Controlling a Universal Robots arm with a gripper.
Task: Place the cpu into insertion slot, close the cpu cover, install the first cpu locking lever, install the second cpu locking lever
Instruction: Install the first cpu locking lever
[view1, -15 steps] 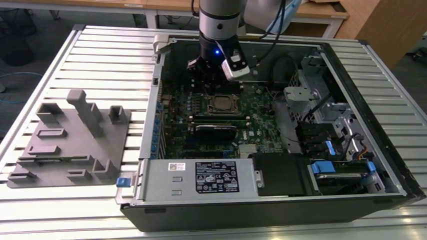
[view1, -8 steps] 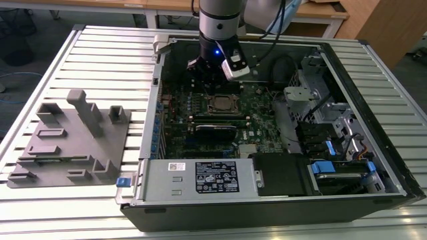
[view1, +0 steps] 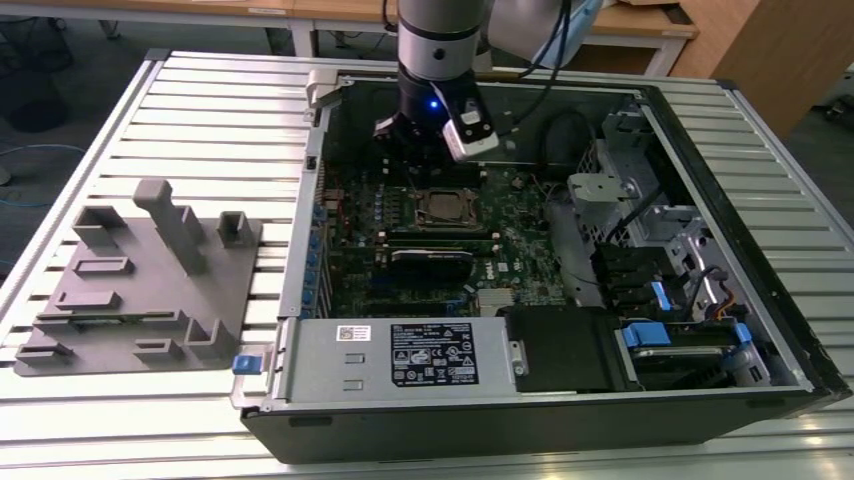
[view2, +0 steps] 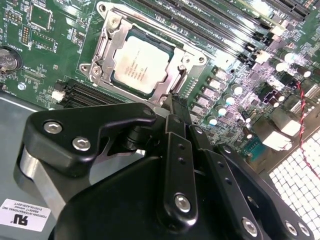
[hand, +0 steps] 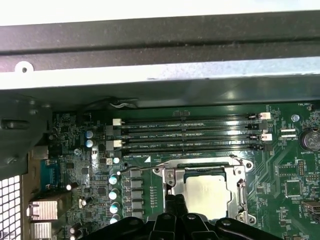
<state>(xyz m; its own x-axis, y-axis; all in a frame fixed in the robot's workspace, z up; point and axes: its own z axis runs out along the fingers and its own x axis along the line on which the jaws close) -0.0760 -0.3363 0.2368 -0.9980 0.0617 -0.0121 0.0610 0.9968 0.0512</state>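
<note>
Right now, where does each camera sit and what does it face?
Exterior view: off the arm, raised, looking down into the open computer case; the arm and gripper show.
First wrist view: on the wrist, facing the motherboard and the case wall beyond; the gripper's end shows.
Second wrist view: on the wrist, facing the motherboard; the gripper's body shows.
Shared: all three show the cpu.

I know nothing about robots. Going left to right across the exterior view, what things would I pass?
Grey moulded fixture block → small blue tab at the computer case's corner → insertion slot → silvery metal bracket → blue drive-bay latch.
</note>
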